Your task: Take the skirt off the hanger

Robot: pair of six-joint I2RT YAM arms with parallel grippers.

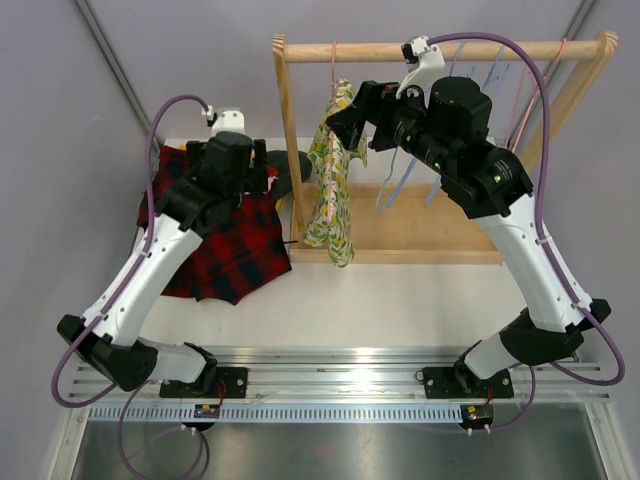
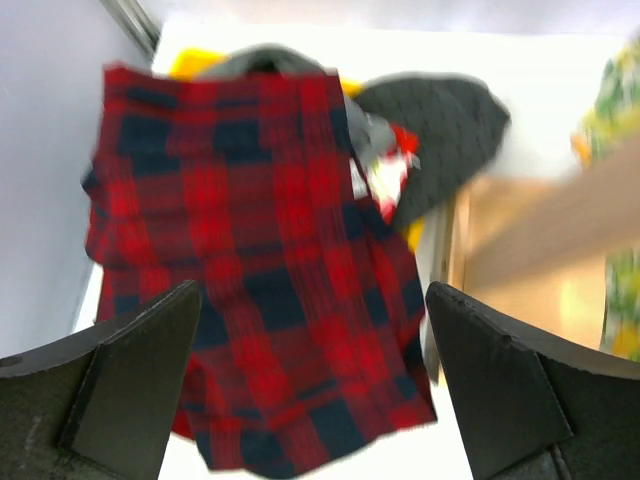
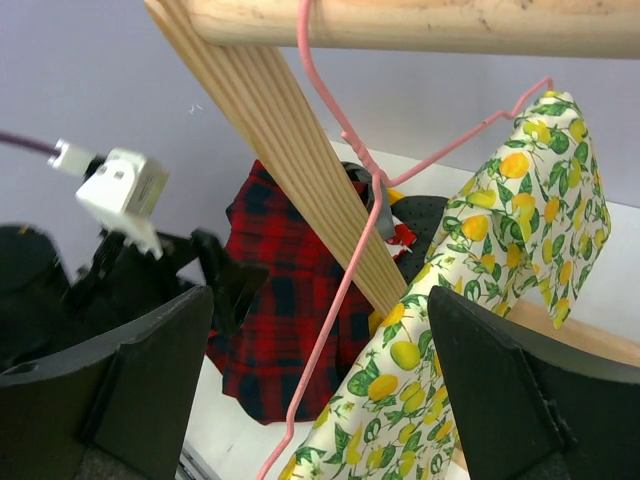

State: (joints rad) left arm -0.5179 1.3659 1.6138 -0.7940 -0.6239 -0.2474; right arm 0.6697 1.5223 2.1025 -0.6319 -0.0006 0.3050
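Note:
A lemon-print skirt hangs from a pink wire hanger at the left end of the wooden rack's top rail. In the right wrist view the skirt drapes on the right part of the hanger. My right gripper is open, its jaws on either side of the hanger and skirt, touching neither. My left gripper is open and empty above a red plaid garment, which also shows in the left wrist view below the gripper.
The rack's left post stands just left of the hanger. Blue hangers hang further right over the rack's base board. A dark grey garment and yellow and red cloth lie under the plaid one.

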